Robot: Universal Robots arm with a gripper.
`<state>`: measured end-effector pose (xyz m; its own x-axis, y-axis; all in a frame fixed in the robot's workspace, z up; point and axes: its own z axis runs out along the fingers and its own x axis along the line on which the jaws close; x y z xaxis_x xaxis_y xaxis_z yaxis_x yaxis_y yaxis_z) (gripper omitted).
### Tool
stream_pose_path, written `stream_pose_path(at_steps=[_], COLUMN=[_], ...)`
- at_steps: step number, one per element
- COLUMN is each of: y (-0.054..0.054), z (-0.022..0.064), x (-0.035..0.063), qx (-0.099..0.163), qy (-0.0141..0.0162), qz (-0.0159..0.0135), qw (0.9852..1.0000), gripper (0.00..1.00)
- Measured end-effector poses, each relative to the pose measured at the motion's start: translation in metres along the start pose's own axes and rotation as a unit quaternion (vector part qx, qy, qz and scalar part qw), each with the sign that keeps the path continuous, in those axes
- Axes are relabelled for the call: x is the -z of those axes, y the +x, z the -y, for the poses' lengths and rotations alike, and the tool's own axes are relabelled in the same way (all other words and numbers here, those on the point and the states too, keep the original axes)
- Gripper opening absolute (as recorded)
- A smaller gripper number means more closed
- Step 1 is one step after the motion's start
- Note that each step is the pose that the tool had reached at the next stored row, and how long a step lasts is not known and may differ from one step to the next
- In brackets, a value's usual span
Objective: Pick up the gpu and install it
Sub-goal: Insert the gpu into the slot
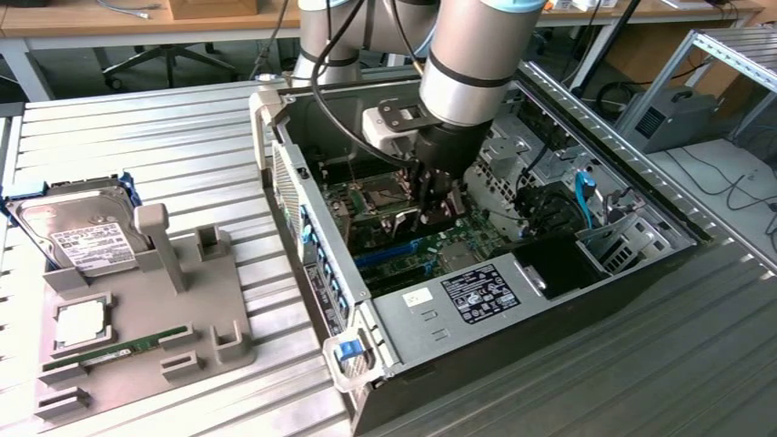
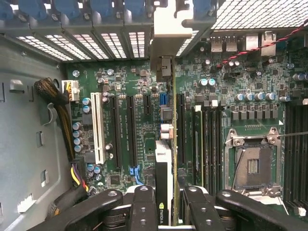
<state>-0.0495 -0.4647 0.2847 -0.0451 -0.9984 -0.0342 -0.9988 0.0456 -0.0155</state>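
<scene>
Wrist view, one gpu [image 2: 163,159] clamped edge-on between jaws, one motherboard [image 2: 130,82]

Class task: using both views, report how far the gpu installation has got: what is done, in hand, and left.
Done: the gpu is picked up and is inside the open computer case. In hand: the gripper is shut on it, holding the card edge-on at the motherboard expansion slots, silver bracket leading. Left: whether the card is seated cannot be told, and the gripper has not let go.
</scene>
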Motion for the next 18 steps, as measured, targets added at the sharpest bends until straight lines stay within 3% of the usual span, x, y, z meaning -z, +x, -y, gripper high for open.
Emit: stream_pose_path(at_steps=[6,13,18], y=[0.0006,0.0007,0.0007], z=[-0.004,-0.0047,-0.0047], x=[-0.0001,-0.0016,-0.0017], qx=[-0.001,-0.002,-0.002], qy=[0.0,0.0001,0.0002], qz=[-0.0002,-0.0032,-0.0032], qw=[1.0,1.0,1.0], gripper=[0.27,0.27,0.27])
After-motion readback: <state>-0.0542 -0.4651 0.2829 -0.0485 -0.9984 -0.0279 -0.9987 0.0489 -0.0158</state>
